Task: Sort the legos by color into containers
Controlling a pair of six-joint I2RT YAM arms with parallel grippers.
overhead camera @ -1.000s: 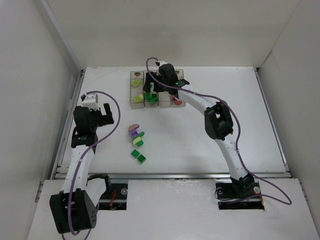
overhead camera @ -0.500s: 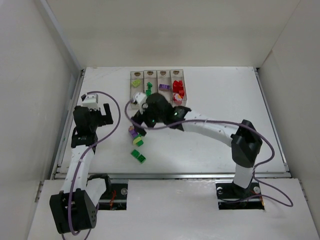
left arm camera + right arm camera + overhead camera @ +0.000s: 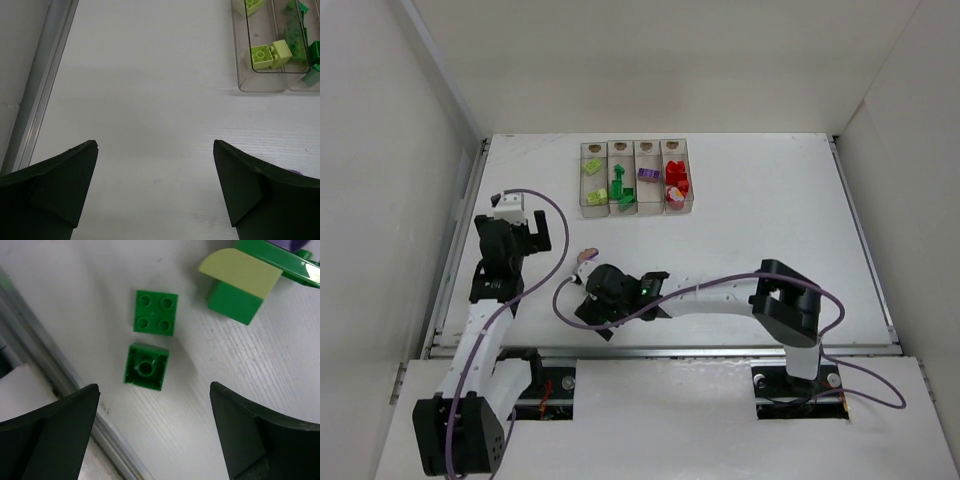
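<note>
The four joined clear containers [image 3: 636, 150] stand at the back. They hold, left to right, yellow-green [image 3: 595, 180], dark green [image 3: 623, 192], purple [image 3: 649, 173] and red legos [image 3: 677, 185]. My right gripper [image 3: 598, 305] is open and empty over the loose legos near the front edge and hides most of them from above. In the right wrist view it [image 3: 154, 396] hangs above an upside-down dark green brick [image 3: 146, 366], next to a studs-up dark green brick [image 3: 155, 312]. A green and pale yellow brick [image 3: 240, 282] lies further off. My left gripper [image 3: 530, 235] [image 3: 155, 145] is open and empty.
A purple brick [image 3: 586, 256] shows beside the right wrist. The metal rail at the table's front edge [image 3: 65, 385] runs close to the green bricks. The left wrist view shows the yellow-green container [image 3: 270, 52] at the upper right and the table's left rail [image 3: 40, 90].
My right arm has swung from the containers down to the loose legos near the front edge. It now covers them in the top view. The left arm has shifted slightly.
</note>
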